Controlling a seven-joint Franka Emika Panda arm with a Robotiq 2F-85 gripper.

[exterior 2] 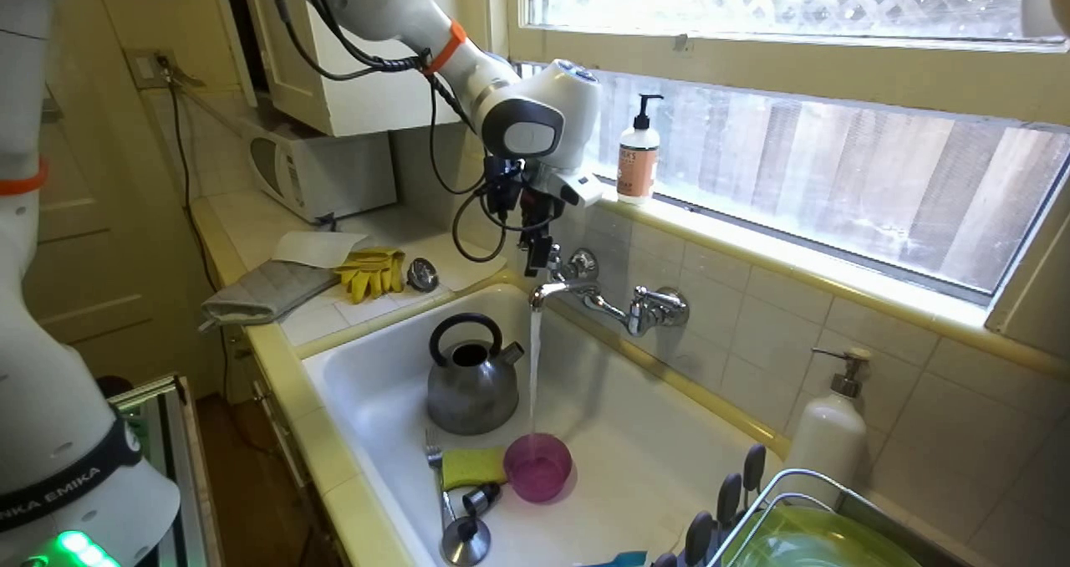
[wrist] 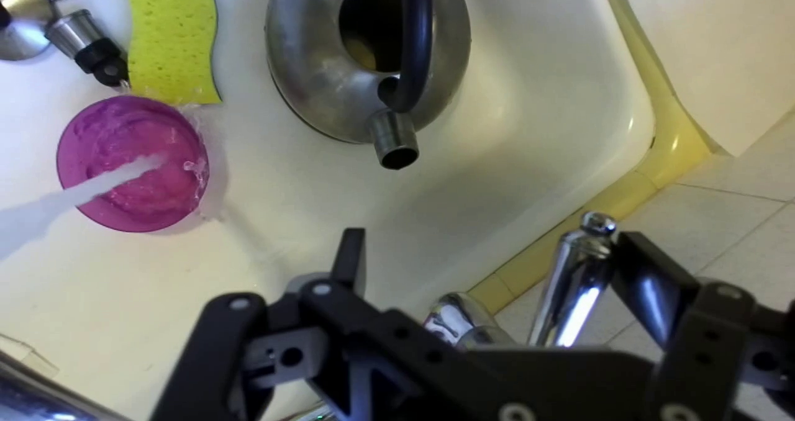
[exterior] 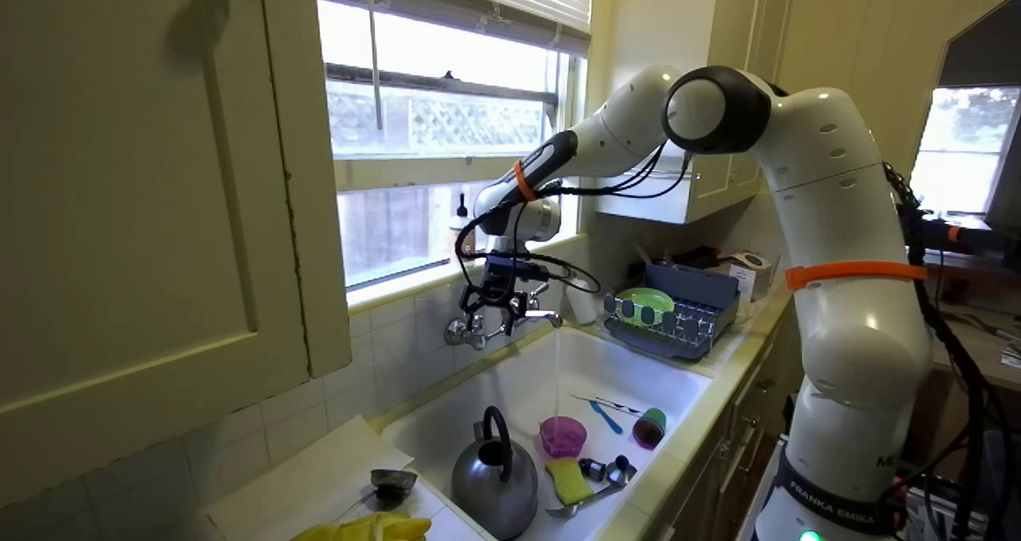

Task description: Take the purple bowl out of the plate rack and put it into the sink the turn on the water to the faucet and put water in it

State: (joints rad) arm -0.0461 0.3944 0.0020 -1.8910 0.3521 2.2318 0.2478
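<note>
Yellow-edged tiled counter, white rectangular sink set in it; dark grey wire-fronted plate rack on counter. Black-handled metal kettle in sink. Chrome wall faucet running. Black two-finger gripper: jaws apart, chrome handle between them, contact unclear. Round purple bowl on sink floor, stream landing inside.

Cropped, Covered, Too Close to Call

In the wrist view the gripper covers much of the faucet (do the two touch? can't call it), and up top the edge crops the kettle! Inside the bowl, all blur: how full, no telling. Over to an exterior view: rack and green dish sliced by the bottom edge, the blue tool a mere sliver, the label on the bottle too small to read.
</note>
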